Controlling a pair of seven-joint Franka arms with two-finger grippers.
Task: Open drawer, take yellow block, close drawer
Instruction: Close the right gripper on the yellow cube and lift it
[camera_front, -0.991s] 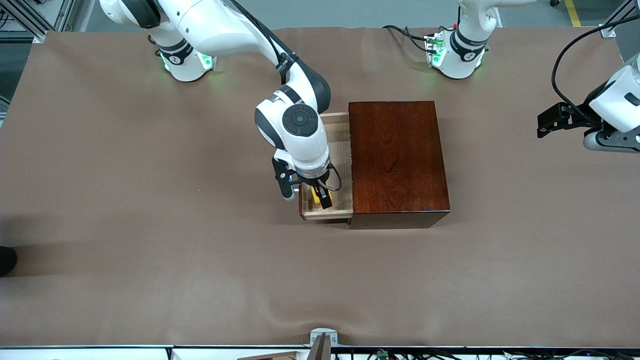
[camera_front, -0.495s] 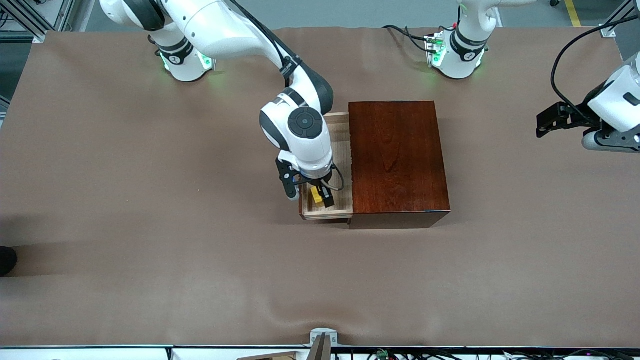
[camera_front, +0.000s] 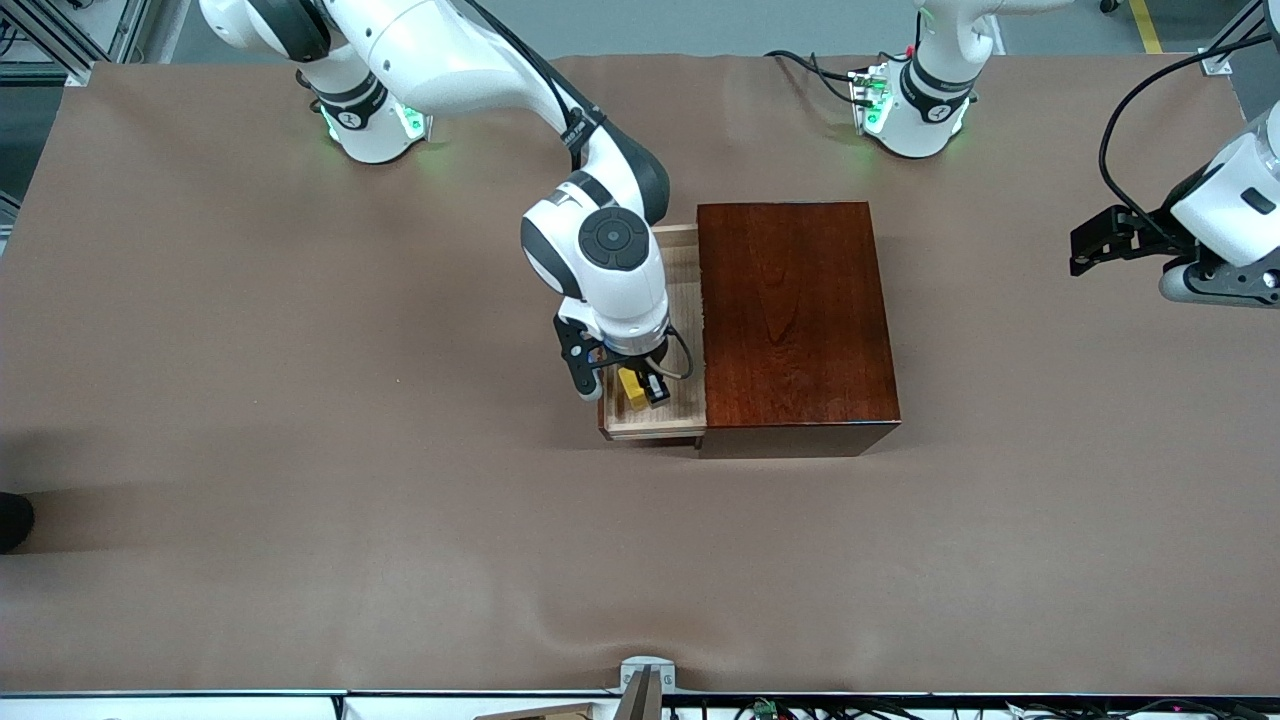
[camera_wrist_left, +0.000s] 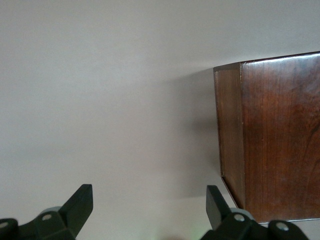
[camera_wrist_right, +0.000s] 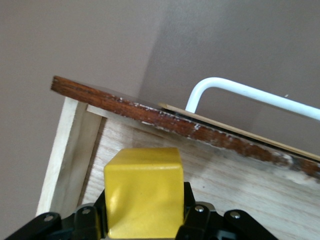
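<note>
My right gripper (camera_front: 633, 388) clenched on yellow block (camera_wrist_right: 144, 190) inside open drawer (camera_front: 687, 305); lift straight, clear of wooden walls. My left gripper (camera_wrist_left: 145, 207) waits, released, beside box (camera_front: 795, 320).

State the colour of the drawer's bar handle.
White. The handle on the drawer shows best in the right wrist view.
</note>
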